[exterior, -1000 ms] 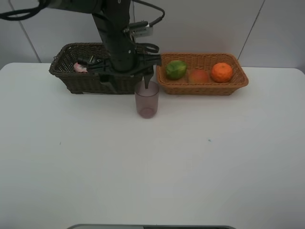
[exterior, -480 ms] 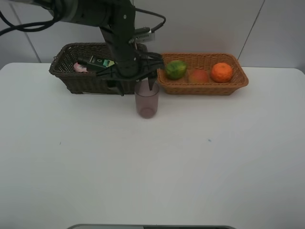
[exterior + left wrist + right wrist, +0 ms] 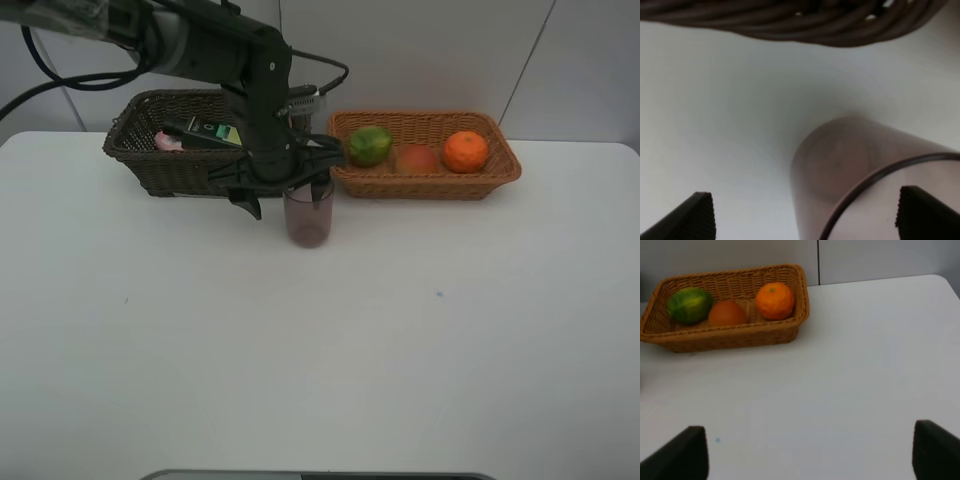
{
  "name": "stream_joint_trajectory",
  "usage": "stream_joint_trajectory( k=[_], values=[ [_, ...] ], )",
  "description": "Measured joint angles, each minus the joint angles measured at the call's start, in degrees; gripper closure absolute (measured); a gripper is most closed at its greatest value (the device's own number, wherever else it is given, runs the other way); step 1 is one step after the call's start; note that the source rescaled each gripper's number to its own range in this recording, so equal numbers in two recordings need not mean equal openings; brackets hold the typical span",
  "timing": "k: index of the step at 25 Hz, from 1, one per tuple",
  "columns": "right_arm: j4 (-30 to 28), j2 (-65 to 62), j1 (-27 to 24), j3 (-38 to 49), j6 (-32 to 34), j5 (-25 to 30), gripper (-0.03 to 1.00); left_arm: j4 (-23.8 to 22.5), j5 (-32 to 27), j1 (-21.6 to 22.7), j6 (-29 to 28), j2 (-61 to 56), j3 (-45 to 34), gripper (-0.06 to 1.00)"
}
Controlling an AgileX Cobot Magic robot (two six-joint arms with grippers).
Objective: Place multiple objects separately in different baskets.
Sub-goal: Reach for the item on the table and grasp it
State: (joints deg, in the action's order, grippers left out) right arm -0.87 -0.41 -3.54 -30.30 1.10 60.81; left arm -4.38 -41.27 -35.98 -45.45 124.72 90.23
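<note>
- Step in hand, as I judge it: picking up the translucent purple plastic cup (image 3: pixel 308 215); it stands upright on the white surface (image 3: pixel 320 340), just in front of the gap between the two baskets; it is the only task item not in a basket
- Left gripper (image 3: pixel 285 196) is low at the cup, released, jaws spread wide; one finger looks to dip inside the rim at the cup's right, the other hangs outside to the left; left wrist view shows the cup (image 3: pixel 865 185) between the two dark fingertips (image 3: pixel 695 217), nothing clamped
- Right gripper (image 3: pixel 805 452) released, grasping nothing; not seen in the high view; its camera looks over bare surface toward the fruit basket
- Next move likely calls for closing on the cup wall, lifting clear, then carrying over the rim of the dark brown woven basket (image 3: pixel 140 165); thin wall and light cup may tip or slip if pinched off-centre
- Count: baskets, two; dark brown one holds a pink tube (image 3: pixel 168 142) and a dark green pump bottle (image 3: pixel 205 131); orange-tan shallow wicker basket (image 3: pixel 430 185) holds three fruits: green round fruit (image 3: pixel 369 146), red-yellow peach (image 3: pixel 418 158), orange (image 3: pixel 465 151)
- Cups, one; items in all, six
</note>
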Motion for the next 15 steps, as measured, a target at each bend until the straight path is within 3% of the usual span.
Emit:
stream_joint_trajectory(
  k=[15],
  values=[
    [0.0,0.0,0.0,0.0,0.0,0.0,0.26,0.0,1.25,0.27,0.0,0.41,0.0,0.02]
  ],
)
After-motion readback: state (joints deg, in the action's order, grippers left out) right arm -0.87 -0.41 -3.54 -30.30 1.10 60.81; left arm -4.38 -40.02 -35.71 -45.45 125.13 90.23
